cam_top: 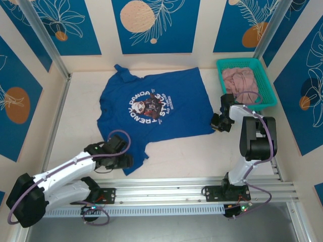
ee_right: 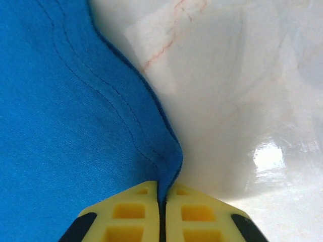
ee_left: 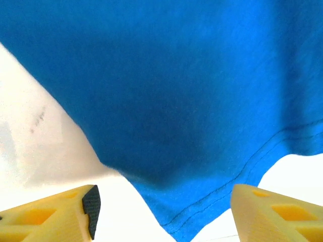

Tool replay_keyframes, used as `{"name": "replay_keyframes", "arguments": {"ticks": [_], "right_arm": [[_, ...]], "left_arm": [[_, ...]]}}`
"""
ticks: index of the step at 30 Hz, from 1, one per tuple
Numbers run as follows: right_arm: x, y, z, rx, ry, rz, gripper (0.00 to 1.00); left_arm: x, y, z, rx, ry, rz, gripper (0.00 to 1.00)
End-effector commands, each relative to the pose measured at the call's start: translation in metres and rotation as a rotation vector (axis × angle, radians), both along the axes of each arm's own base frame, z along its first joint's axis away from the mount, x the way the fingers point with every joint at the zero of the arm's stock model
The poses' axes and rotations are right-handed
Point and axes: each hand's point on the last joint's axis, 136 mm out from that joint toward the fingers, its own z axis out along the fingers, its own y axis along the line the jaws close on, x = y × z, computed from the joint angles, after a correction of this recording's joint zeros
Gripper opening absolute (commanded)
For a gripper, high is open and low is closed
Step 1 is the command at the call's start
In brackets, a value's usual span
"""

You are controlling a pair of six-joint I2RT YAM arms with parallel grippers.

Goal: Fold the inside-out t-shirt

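- t-shirt (cam_top: 166, 101): soft blue cloth, matt, fine knit; stitched hem; flat white print.
- table (cam_top: 202, 151): smooth, whitish, faintly glossy, one glare patch.
- basket (cam_top: 242, 61): teal plastic mesh.
- garment (cam_top: 241, 83) inside: pink crumpled cloth.
- fingers (ee_left: 275, 214): yellow matt plastic; pad (ee_left: 91, 206) black, finely rough.
- rail (cam_top: 166, 189): ribbed bare metal.

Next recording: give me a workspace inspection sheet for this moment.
Surface: pale table, faintly marked.
Job's things: blue t-shirt spread out, print up.
Clutter: teal basket holding pink garment, far right.
End effectors: left end effector open at the shirt's near corner; right end effector shut on its right hem.
Cables: purple cable looped over left arm.
Surroundings: blue patterned wall panels.
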Motion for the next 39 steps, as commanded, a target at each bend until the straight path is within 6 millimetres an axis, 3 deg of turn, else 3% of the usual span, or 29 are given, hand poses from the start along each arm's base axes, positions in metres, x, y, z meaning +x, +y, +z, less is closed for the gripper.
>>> {"name": "replay_keyframes", "arguments": {"ticks": [1, 10, 15, 21, 25, 27, 30, 34, 39], "right_arm": [[0.0, 0.002, 0.006, 0.004, -0.03, 0.012, 0.05], [0.002, 0.003, 0.008, 0.01, -0.042, 0.018, 0.01], [0.004, 0.005, 0.015, 0.017, -0.068, 0.022, 0.0], [0.014, 0.018, 0.045, 0.078, -0.184, 0.035, 0.0], [0.019, 0.03, 0.075, 0.103, -0.294, 0.068, 0.0], [0.021, 0.035, 0.096, 0.103, -0.362, 0.093, 0.0], [0.023, 0.041, 0.142, 0.1, -0.502, 0.127, 0.0], [0.018, 0.037, 0.221, 0.064, -0.707, 0.13, 0.0], [-0.008, 0.031, 0.339, 0.01, -0.951, 0.123, 0.0]], "left_arm": [[-0.018, 0.01, -0.014, 0.065, 0.058, 0.02, 0.67], [-0.034, -0.013, -0.035, 0.049, 0.106, -0.029, 0.52], [-0.029, -0.012, -0.04, 0.087, 0.07, -0.037, 0.32], [-0.002, -0.022, -0.021, 0.037, -0.09, -0.043, 0.0], [0.02, -0.015, 0.008, 0.007, -0.253, 0.025, 0.0], [0.036, -0.006, 0.038, 0.01, -0.375, 0.045, 0.0], [0.063, 0.017, 0.112, 0.067, -0.614, 0.091, 0.0], [0.083, 0.048, 0.238, 0.161, -0.943, 0.121, 0.0], [0.074, 0.079, 0.401, 0.169, -1.274, 0.152, 0.0]]}}
